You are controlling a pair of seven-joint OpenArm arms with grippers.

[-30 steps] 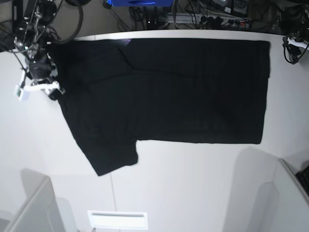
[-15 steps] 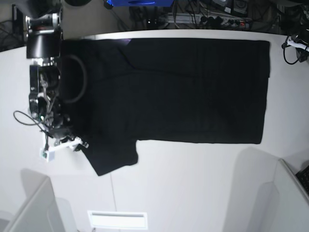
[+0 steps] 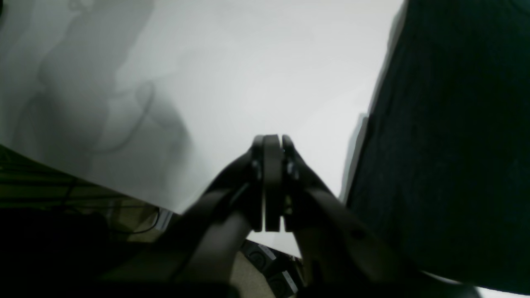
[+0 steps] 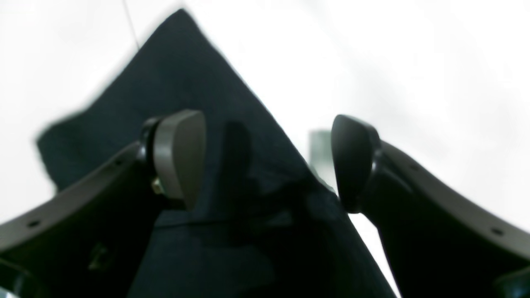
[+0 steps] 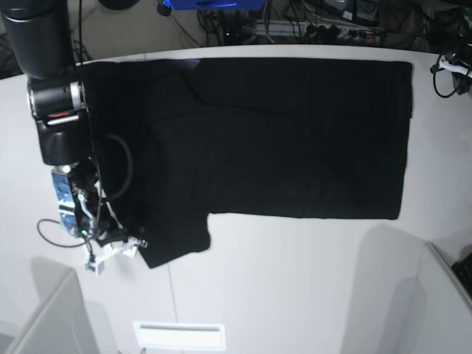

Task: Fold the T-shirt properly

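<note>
White table [image 5: 295,280] under cluttered cable background. Black T-shirt [image 5: 280,133] spread flat across far half, sleeve [image 5: 173,240] pointing near. Right gripper [image 4: 267,161] spread wide over sleeve corner, nothing held. Left gripper [image 3: 272,182] pressed together, empty, beside shirt edge.

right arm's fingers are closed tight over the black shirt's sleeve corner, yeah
Not closed: the right wrist view shows the right arm's fingers spread wide apart over the black cloth T-shirt's sleeve corner, gripping nothing.
</note>
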